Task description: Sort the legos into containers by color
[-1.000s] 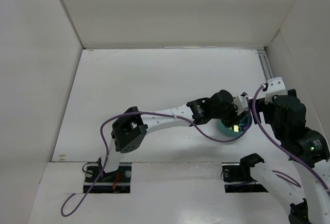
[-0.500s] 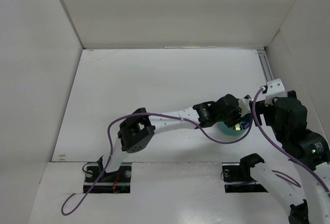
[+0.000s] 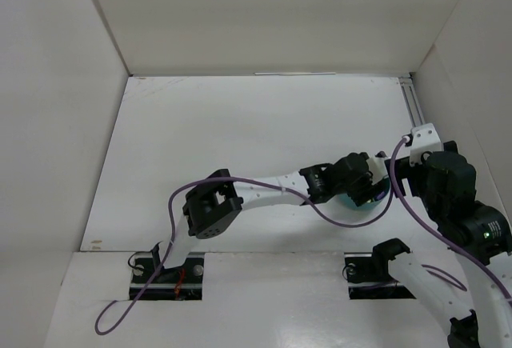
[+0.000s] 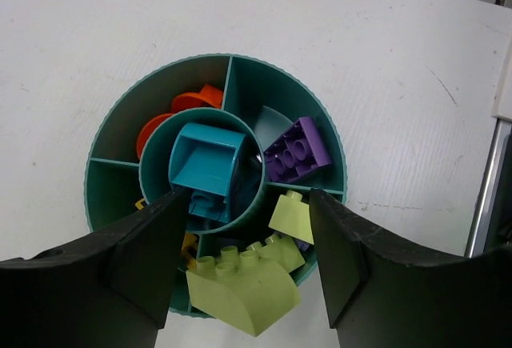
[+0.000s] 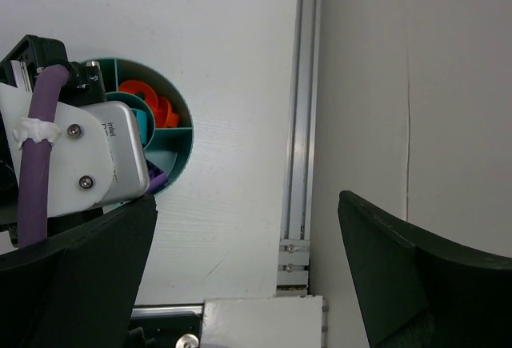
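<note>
On the tabletop (image 4: 400,84), near the right arm, stands the bowl (image 4: 336,152). We see no loose brick outside it, so we judge the sorting nearly done. The right gripper (image 5: 246,200) hangs wide apart and empty. The left gripper (image 4: 248,196), fingers apart, hovers over the bowl. The lime brick (image 4: 244,288) lies over the near wedge, long axis across the view, studs toward the centre. The teal brick (image 4: 204,164), purple brick (image 4: 298,150) and orange pieces (image 4: 200,98) each fill 1 compartment.

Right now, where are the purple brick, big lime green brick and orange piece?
Purple studded plastic brick (image 4: 298,152): left wrist view, studded top.
Big lime green rounded plastic brick (image 4: 248,290): left wrist view, curved front.
Orange curved plastic piece (image 4: 200,98): left wrist view, upper edge.
</note>
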Robot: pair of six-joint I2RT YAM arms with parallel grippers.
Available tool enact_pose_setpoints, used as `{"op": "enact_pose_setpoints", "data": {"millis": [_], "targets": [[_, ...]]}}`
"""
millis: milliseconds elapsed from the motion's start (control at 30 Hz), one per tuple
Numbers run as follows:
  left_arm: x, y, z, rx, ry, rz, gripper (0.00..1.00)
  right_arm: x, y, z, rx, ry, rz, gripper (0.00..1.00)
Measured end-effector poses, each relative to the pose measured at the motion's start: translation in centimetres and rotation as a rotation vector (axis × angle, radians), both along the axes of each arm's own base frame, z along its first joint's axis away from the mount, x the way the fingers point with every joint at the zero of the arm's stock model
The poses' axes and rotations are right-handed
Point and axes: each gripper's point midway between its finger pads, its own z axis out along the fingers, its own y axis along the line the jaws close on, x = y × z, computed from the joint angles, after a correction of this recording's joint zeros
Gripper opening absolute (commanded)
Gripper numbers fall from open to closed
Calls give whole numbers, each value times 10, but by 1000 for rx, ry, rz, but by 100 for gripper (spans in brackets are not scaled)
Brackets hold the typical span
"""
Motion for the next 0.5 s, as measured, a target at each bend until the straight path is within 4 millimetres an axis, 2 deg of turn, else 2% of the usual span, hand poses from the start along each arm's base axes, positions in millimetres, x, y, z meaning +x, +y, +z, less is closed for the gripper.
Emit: {"op": "enact_pose_setpoints", "data": {"millis": [167,367,500], "targets": [[-1,4,2,-7,-2,5,61,1,3,0,7,1,12,100],[-3,13,12,-16,1,13,88,2,6,0,18,-3,25,100],[-3,18,32,-45,-15,24,100,5,6,4,26,-23,23,100]]}}
